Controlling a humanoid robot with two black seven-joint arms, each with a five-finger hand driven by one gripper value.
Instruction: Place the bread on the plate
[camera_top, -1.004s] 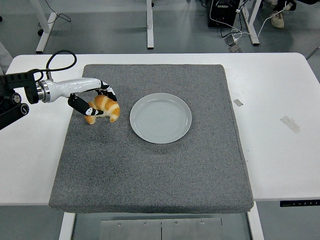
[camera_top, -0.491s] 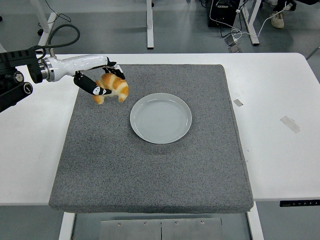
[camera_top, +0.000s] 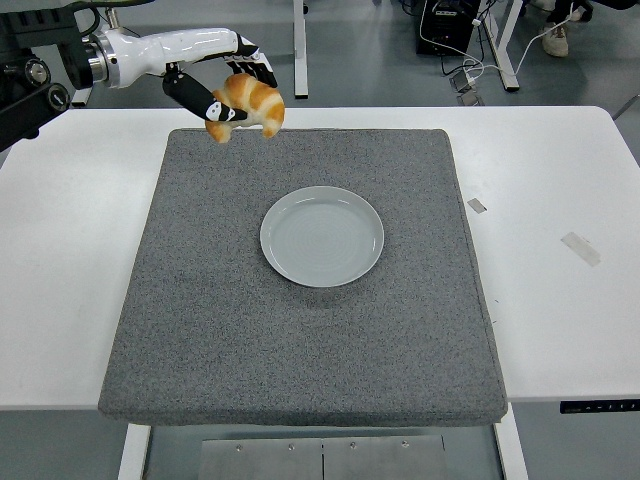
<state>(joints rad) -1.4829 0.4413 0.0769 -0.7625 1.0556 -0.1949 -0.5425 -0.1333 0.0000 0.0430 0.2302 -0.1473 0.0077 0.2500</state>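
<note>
Gripping the bread (camera_top: 250, 104), the left hand (camera_top: 222, 88) hangs in the air above the far left corner of the grey mat (camera_top: 300, 340), its black forearm running in from the picture's left edge. The bread is a golden croissant-shaped piece. It sits at the tip end of the hand: the black thumb (camera_top: 205, 103) presses against its left, lower side, while the other black fingers (camera_top: 258, 70) curl over its top and back — so the fingers are clamped on it from two sides, and most of the crust shows in front of and below them. One pale end of the bread pokes down just beside the thumb's tip.

The bread touches neither mat nor table (camera_top: 560, 180); it is held clear of both, over the mat's far edge.

The plate (camera_top: 322, 236) — round, pale grey-white — lies flat on the mat near its middle, well apart from the bread, nearer the camera and to the right of the hand. Nothing lies on it.

On the bare white table right of the mat lie two small bits of tape (camera_top: 580, 247).
</note>
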